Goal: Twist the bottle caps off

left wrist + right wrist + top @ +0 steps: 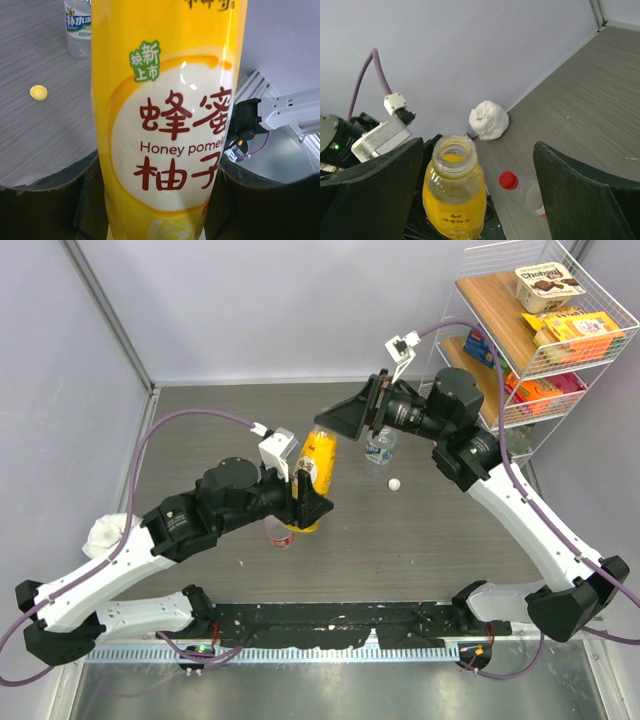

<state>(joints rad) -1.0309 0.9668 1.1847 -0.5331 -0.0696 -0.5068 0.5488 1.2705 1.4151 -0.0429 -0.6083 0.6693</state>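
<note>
Between the clamped fingers of our left tool (305, 502) stands the yellow-orange plastic bottle (160, 125), already open; our right tool (342, 420) hangs spread above. Its small yellow cap (38, 92) lies on the grey counter (30, 150); the round red cap (508, 180) is still on.
</note>
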